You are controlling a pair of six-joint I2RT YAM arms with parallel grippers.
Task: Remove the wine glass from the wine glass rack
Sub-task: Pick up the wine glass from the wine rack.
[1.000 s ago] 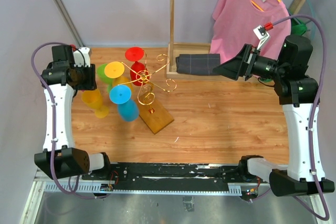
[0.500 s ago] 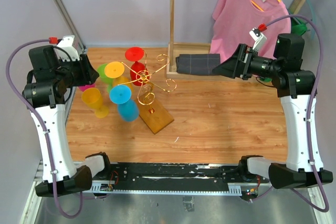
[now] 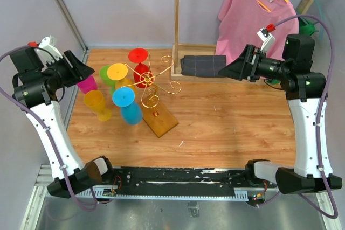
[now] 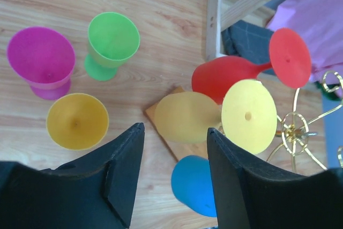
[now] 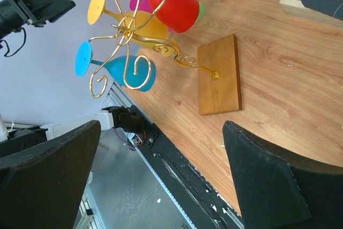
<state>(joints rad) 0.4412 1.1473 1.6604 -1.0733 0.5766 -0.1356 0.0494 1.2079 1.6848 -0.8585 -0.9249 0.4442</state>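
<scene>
The gold wine glass rack (image 3: 152, 87) stands on its wooden base (image 3: 161, 120) left of the table's middle. Three wine glasses hang from it: red (image 3: 142, 72), yellow (image 3: 117, 71) and blue (image 3: 128, 106). My left gripper (image 3: 82, 71) hovers open and empty at the table's left edge, apart from the rack. In the left wrist view its fingers (image 4: 128, 159) frame the yellow glass (image 4: 185, 116) and the blue glass (image 4: 195, 186) below. My right gripper (image 3: 222, 70) hangs wide open and empty, high at the back right. The right wrist view looks down on the rack (image 5: 126, 25).
A magenta glass (image 3: 86, 84), a green one (image 3: 107, 74) and an orange-yellow one (image 3: 97, 104) stand upright on the table left of the rack. A wooden frame with a dark folded cloth (image 3: 202, 65) sits at the back. A pink shirt (image 3: 256, 17) hangs behind.
My left arm has drawn back to the left and risen, uncovering the magenta glass standing on the table. Its jaws have widened. The right arm has barely shifted.
</scene>
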